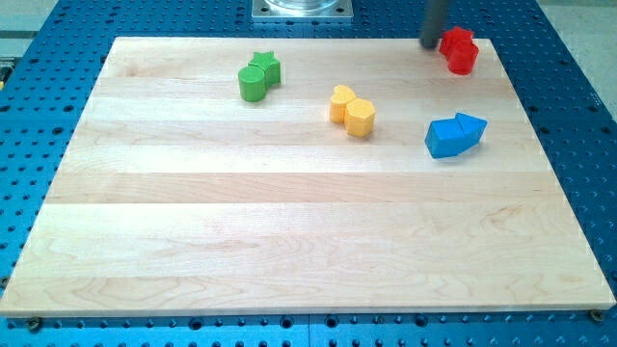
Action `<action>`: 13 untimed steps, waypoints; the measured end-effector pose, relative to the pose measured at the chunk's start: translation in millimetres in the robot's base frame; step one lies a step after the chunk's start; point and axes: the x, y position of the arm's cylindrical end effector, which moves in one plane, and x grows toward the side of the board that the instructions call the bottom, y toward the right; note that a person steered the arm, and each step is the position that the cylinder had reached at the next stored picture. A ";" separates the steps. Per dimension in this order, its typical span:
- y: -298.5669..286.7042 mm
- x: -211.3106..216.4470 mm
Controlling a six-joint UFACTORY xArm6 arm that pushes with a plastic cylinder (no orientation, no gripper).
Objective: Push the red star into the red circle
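Two red pieces sit pressed together near the tabletop's (289, 231) top right corner, and that's where the action is. My tip (430, 44), the end effector, is a bare dark rod with nothing to spread or pinch, and it stands right against the red pair's left flank. The red star (456, 42) is the upper piece, lying at about three o'clock from my tip, touching or very nearly so. The red circle (464, 62) sits just below it, at roughly five o'clock from the star, the two already in contact as far as I can judge. So the pair's long axis runs from eleven to five o'clock, and any further shove would want to follow that line.

Room is tight: the board's top edge and right edge are both near, and a push toward three o'clock risks sliding the pair off the wood.

Elsewhere, the green star (267, 66) and green cylinder (253, 84) huddle at upper left, two yellow blocks (352, 110) sit middle, and two blue blocks (455, 135) lie at six o'clock from the reds, well apart. The pale wood surface rests on a blue perforated base (39, 96).
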 end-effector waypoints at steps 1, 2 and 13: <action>10.8 -1.6; 10.8 -1.6; 105.2 5.6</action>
